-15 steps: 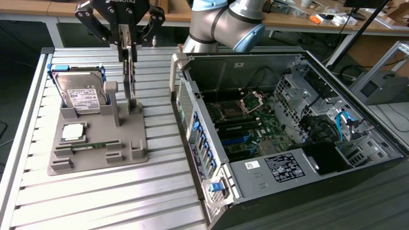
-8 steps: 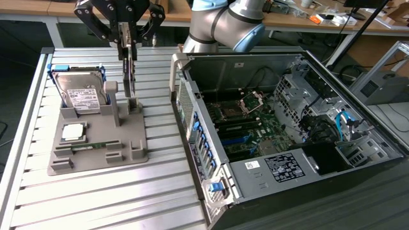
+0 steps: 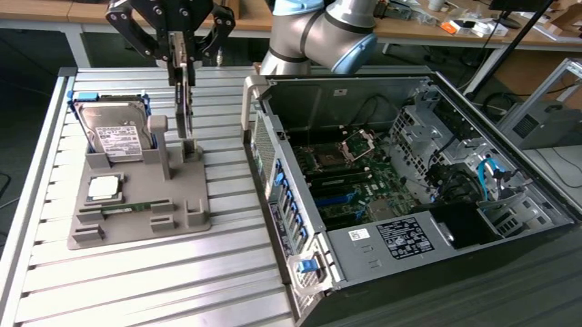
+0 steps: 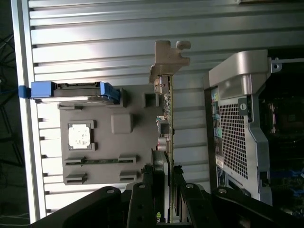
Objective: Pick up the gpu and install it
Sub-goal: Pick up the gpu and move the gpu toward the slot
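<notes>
Gripper: I see the black multi-fingered gripper (image 3: 182, 54) (image 4: 162, 184) at 11 o'clock on the exterior view's clock face, pointing down. Its fingers are closed narrow on a card.
Held thing: the gpu (image 3: 185, 102) (image 4: 167, 109) is a thin flat tan-brown circuit card with a silver metal bracket at one end. It hangs edge-on and upright from the jaws.
GPU position: its lower edge hangs in the air well above the grey moulded parts fixture (image 3: 182, 197) (image 4: 133, 142).
Fixture contents: a silver hard drive with a white label (image 3: 114, 133) (image 4: 71, 90) stands at 10 o'clock of the fixture. A square silver processor chip (image 3: 103, 187) (image 4: 78, 135) lies at 8 o'clock. A narrow green memory stick (image 3: 136, 206) (image 4: 99, 161) lies just at 6 o'clock of the chip.
Case: the open grey metal computer case (image 3: 364, 95) (image 4: 237, 123) lies at 3 o'clock of the fixture, motherboard exposed.
Surface: everything rests on the ribbed aluminium table (image 3: 136, 286) (image 4: 95, 28).
Arm: the silver-and-blue arm (image 3: 318, 34) rises at 12 o'clock.
</notes>
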### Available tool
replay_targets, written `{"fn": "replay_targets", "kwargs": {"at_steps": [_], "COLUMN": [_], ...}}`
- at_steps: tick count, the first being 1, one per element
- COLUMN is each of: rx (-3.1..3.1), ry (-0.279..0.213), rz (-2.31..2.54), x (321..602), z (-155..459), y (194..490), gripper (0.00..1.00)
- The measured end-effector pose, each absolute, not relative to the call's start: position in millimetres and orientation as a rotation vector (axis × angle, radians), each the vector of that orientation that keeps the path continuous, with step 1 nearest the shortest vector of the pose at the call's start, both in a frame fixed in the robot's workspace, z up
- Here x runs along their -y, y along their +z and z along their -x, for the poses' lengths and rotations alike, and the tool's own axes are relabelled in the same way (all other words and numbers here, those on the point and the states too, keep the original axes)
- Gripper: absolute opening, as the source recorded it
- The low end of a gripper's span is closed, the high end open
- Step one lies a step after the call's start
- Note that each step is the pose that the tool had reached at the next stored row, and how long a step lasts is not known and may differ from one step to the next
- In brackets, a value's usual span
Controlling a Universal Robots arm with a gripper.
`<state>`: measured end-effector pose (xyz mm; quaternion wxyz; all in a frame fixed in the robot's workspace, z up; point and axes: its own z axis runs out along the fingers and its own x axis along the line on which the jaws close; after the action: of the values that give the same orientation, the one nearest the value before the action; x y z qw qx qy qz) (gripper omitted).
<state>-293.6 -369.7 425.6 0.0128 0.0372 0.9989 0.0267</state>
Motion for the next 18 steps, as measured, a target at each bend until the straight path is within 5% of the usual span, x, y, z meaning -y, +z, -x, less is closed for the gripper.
{"fn": "replay_targets", "kwargs": {"at_steps": [18], "rx": [-3.113], "ry": [0.083], "rz": [-0.116], "x": [375], "z": [280], "y": [426], "gripper": [0.27]}}
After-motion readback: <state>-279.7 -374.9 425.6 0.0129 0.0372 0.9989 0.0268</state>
